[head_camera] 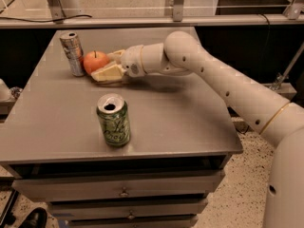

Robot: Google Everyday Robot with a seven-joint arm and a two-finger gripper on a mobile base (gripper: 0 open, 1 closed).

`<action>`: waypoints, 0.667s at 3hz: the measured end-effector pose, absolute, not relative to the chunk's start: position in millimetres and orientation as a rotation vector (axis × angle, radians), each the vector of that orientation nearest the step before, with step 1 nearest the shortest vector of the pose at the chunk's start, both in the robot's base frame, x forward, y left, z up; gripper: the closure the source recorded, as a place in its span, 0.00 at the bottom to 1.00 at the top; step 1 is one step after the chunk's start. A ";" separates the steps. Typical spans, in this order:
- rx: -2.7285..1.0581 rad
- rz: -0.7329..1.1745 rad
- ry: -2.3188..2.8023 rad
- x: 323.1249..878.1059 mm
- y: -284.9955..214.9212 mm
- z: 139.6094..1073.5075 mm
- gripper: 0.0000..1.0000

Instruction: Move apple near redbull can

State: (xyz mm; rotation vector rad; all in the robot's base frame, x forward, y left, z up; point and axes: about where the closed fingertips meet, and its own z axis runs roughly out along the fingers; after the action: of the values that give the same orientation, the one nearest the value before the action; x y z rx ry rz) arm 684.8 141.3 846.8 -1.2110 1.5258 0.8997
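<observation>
The red-orange apple [94, 61] rests on the grey table [190, 122] at the back left, just right of the slim silver redbull can [72, 53], which stands upright. The apple and the can are almost touching. My gripper [102, 65] reaches in from the right, low over the table. Its pale fingers [109, 73] flank the right side of the apple, one in front and one behind, and are opening.
A wider green can [113, 120] with an open top stands upright near the table's front, left of centre. The table is a drawer cabinet with drawers [123, 192] below its front edge. A rail and dark shelving run behind it.
</observation>
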 end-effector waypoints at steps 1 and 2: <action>-1.215 0.898 1.524 685.0 142.1 846.3 0.12; -1.217 0.895 1.523 685.1 141.8 846.3 0.00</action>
State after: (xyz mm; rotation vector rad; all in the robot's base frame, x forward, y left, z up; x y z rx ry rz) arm 685.1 141.8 846.3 -1.2166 1.5232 0.8945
